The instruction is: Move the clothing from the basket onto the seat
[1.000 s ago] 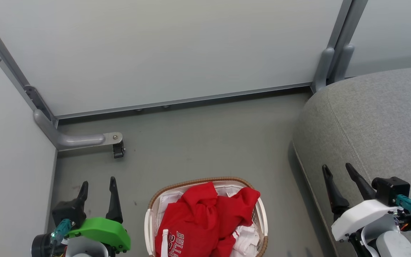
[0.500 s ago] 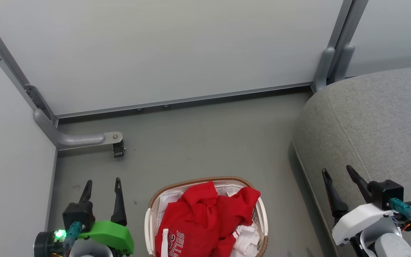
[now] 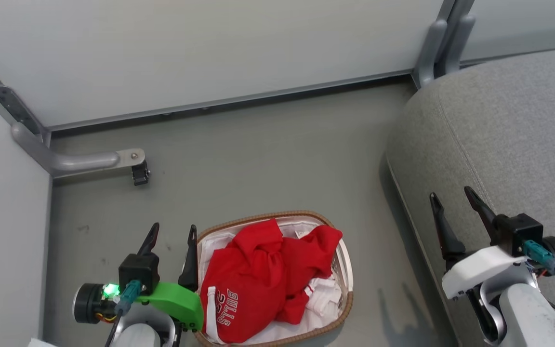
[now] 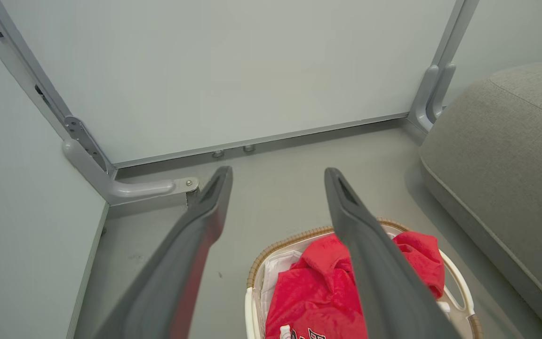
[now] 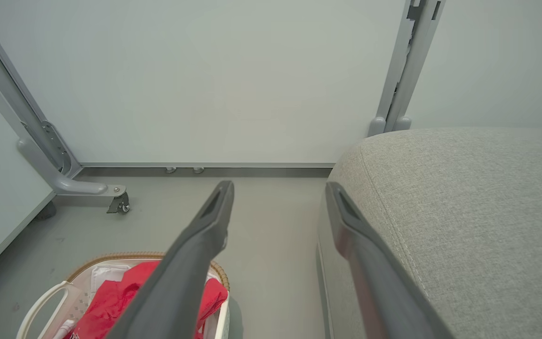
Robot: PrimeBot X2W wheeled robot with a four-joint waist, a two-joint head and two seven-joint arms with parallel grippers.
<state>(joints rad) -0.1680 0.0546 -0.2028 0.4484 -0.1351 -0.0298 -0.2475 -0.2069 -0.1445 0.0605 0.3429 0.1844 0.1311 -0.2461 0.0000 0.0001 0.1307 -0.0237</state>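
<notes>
**Clothing in basket; both grippers empty**

Location: the clothing (image 3: pixel 258 270), a red tangled heap, lies in the basket (image 3: pixel 277 215) on the floor (image 3: pixel 258 154), near the seat (image 3: pixel 499 135) but apart from it.

Risk (judged): the twisted garments may lift as one bundle and spill. A finger may snag the white liner or rim and tip the basket.

Pose: the left gripper (image 3: pixel 173 227) is by the basket's left rim, fingers apart and holding nothing. The right gripper (image 3: pixel 450 193) is over the seat's edge, fingers apart and holding nothing.

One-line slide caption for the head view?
Left hand open beside the basket of red clothing; right hand open by the seat.
</notes>
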